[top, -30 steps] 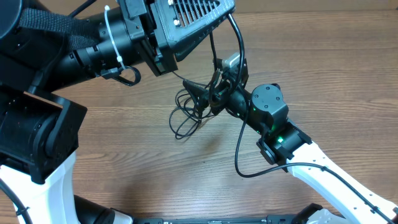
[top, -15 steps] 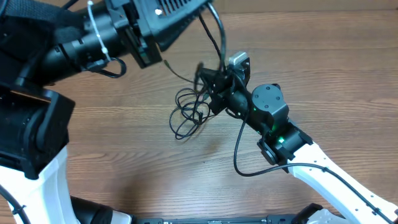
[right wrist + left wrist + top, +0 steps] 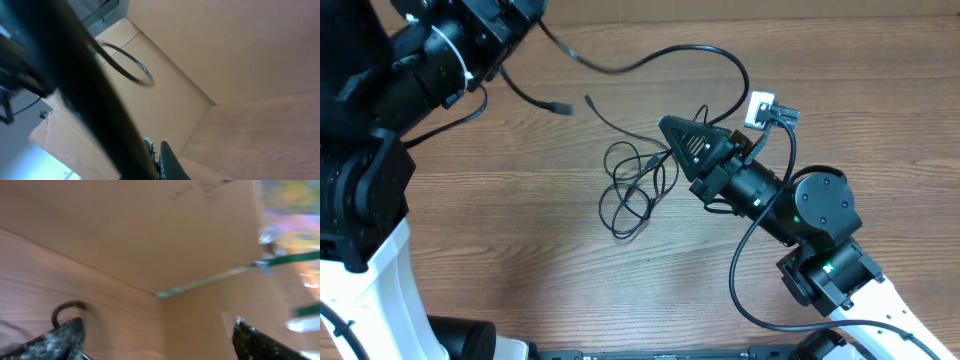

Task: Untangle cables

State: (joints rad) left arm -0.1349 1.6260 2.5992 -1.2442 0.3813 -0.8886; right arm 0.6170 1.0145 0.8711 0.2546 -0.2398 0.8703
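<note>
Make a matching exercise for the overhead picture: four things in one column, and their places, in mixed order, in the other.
Things:
1. cables
2. right gripper
3. left arm
4. white wrist camera

Places:
a. top left corner
b. at the upper right edge of the loops
c. lying in loops on the wooden table
d. farthest right of the four

Pairs: 1-c, 2-b, 3-a, 4-d.

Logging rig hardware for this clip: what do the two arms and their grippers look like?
Both arms have black joint housings on white lower links. The left arm wears a white zip tie. The right arm shows green lights, a looping black wire, and a dark triangular gripper.
</note>
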